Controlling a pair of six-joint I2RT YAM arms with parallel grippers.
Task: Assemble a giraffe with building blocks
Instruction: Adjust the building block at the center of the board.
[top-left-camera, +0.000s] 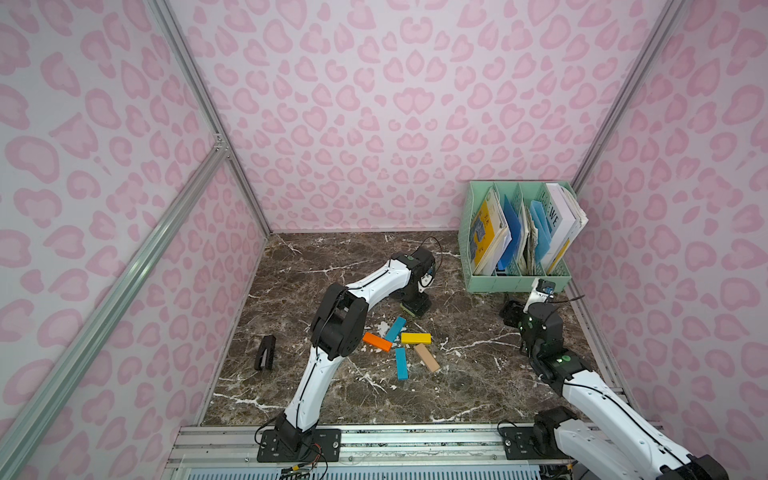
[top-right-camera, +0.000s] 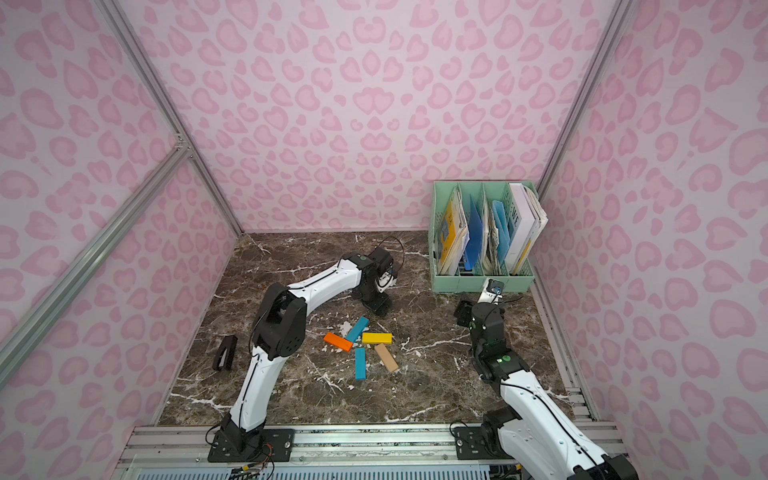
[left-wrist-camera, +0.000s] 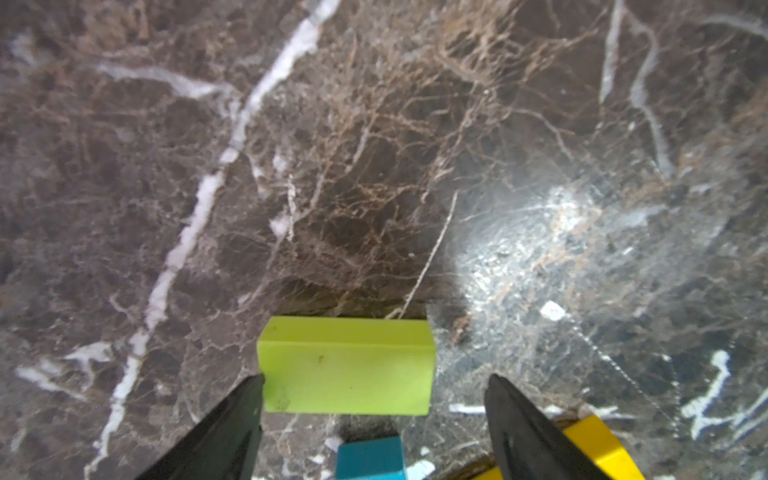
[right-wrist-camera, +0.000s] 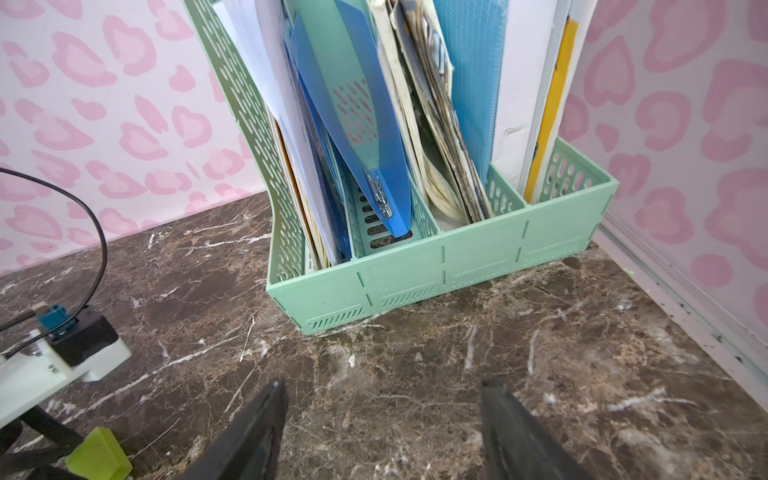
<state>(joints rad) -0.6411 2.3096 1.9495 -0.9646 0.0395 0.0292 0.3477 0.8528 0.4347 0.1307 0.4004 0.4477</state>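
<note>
Left fingers (left-wrist-camera: 232, 424) spread, straddling the lime-green block (left-wrist-camera: 347, 365) flat on the counter (left-wrist-camera: 291, 166), one tip at its corner, not clamped. Right fingers (right-wrist-camera: 249, 436) spread, empty, facing the file rack (right-wrist-camera: 415, 282). Orange block (top-left-camera: 377, 341), yellow block (top-left-camera: 415, 338), tan block (top-left-camera: 427, 357) and two blue blocks (top-left-camera: 395, 328) lie clustered loose mid-counter, near the lime one.

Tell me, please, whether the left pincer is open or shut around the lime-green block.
Open: the left pincer stands with fingers apart either side of the lime-green block, bare table showing between one finger and it.
</note>
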